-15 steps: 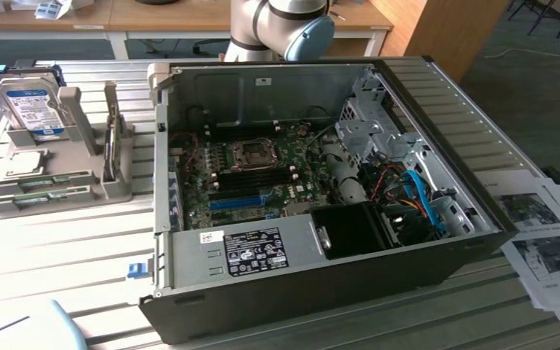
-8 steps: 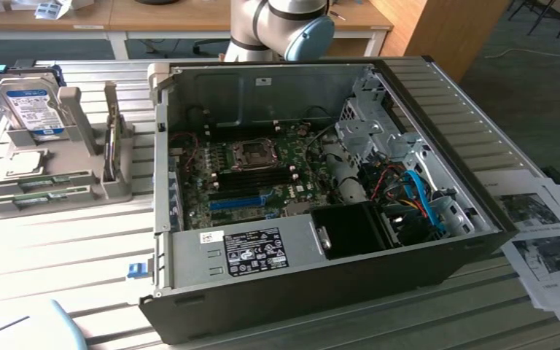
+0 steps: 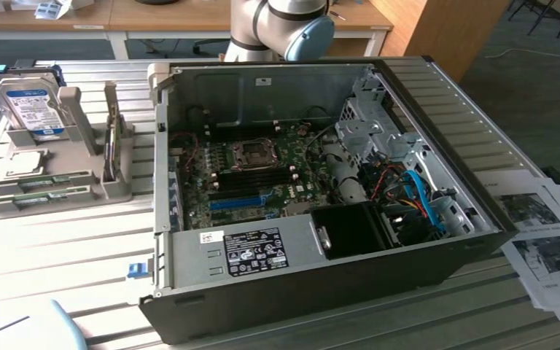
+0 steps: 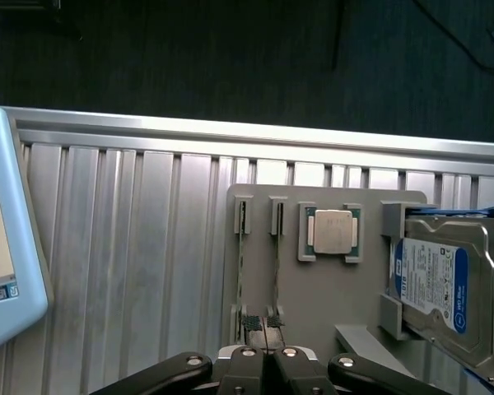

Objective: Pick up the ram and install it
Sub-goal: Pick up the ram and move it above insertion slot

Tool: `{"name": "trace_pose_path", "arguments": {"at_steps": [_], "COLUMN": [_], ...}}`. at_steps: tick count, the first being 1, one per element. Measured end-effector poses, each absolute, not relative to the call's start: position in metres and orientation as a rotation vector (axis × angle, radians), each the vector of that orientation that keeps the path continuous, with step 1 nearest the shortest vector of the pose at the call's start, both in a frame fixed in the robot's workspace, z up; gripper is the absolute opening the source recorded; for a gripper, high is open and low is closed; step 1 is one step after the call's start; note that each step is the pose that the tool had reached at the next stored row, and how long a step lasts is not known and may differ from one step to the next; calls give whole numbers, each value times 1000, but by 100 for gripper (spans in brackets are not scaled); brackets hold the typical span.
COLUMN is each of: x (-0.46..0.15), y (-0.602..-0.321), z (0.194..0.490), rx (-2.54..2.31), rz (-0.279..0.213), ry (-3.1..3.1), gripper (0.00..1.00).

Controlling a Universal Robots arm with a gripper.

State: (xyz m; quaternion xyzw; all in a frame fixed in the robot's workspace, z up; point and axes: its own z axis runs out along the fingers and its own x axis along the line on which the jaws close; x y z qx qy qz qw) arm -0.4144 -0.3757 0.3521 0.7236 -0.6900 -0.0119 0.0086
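Two green ram sticks (image 3: pixel 41 181) lie in a grey holder (image 3: pixel 76 193) on the exterior view's left, beside the open computer case (image 3: pixel 309 219). In the wrist view the ram sticks (image 4: pixel 241 271) stand edge-on in the holder's (image 4: pixel 329 304) slots. My gripper (image 4: pixel 263 329) hovers over the near end of the two sticks. Its jaws are shut together with nothing between them. The motherboard (image 3: pixel 251 179) with its black memory slots lies inside the case. The arm (image 3: pixel 280 25) rises behind the case.
The holder also carries a hard drive with a blue-white label (image 4: pixel 445 288) and a square processor chip (image 4: pixel 333 232). A light blue tablet edge (image 4: pixel 8 247) lies on the ribbed metal table. Printed sheets (image 3: pixel 542 233) lie on the exterior view's right of the case.
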Motion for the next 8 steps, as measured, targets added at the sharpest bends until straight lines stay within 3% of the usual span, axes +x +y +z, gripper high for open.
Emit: {"name": "trace_pose_path", "arguments": {"at_steps": [8], "x": [-414], "y": [-376], "z": [338], "rx": [2261], "rz": [-37], "ry": [-2156], "gripper": [9]}}
